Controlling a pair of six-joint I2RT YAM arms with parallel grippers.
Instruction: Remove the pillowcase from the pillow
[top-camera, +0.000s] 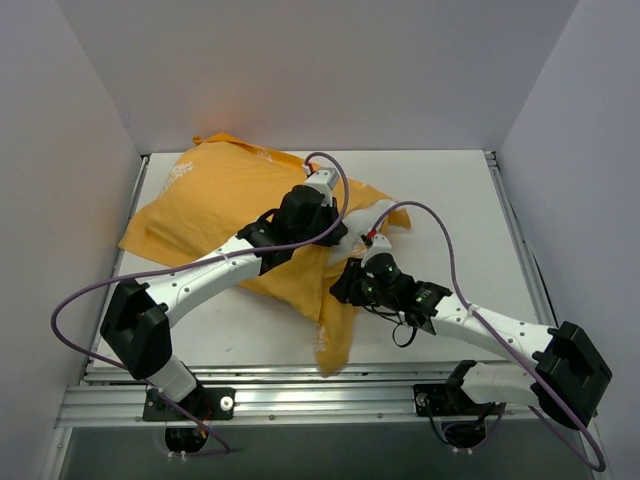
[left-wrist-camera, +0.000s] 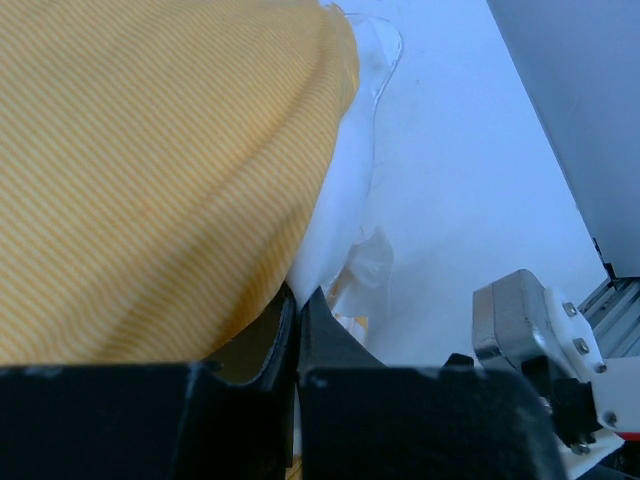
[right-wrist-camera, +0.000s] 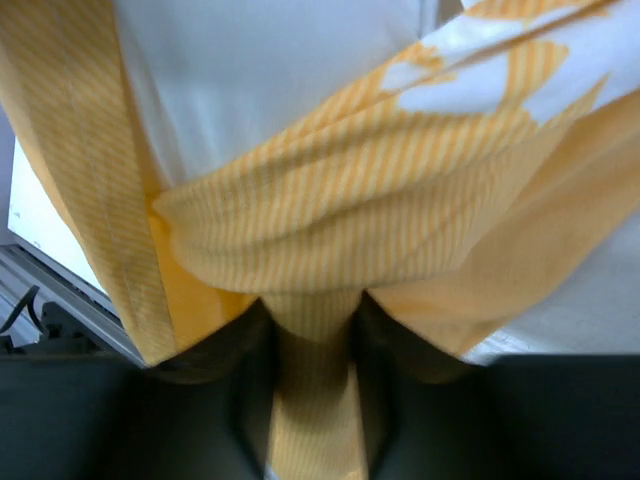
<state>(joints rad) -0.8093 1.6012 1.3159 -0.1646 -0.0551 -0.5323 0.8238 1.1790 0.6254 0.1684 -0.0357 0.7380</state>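
Note:
The orange-yellow pillowcase (top-camera: 200, 210) lies bunched at the back left of the table, with one flap trailing to the front edge. My left gripper (top-camera: 333, 232) rests on its right end. In the left wrist view my left gripper (left-wrist-camera: 298, 298) is shut on the white pillow (left-wrist-camera: 340, 190), which pokes out from under the striped orange pillowcase (left-wrist-camera: 150, 180). My right gripper (top-camera: 347, 283) is just in front of it. In the right wrist view my right gripper (right-wrist-camera: 312, 320) is closing on a fold of the pillowcase (right-wrist-camera: 330, 230). Most of the pillow is hidden inside the case.
The white table (top-camera: 450, 200) is walled by grey panels at the back and both sides. A metal rail (top-camera: 300, 385) runs along the front edge by the arm bases. Purple cables loop over both arms.

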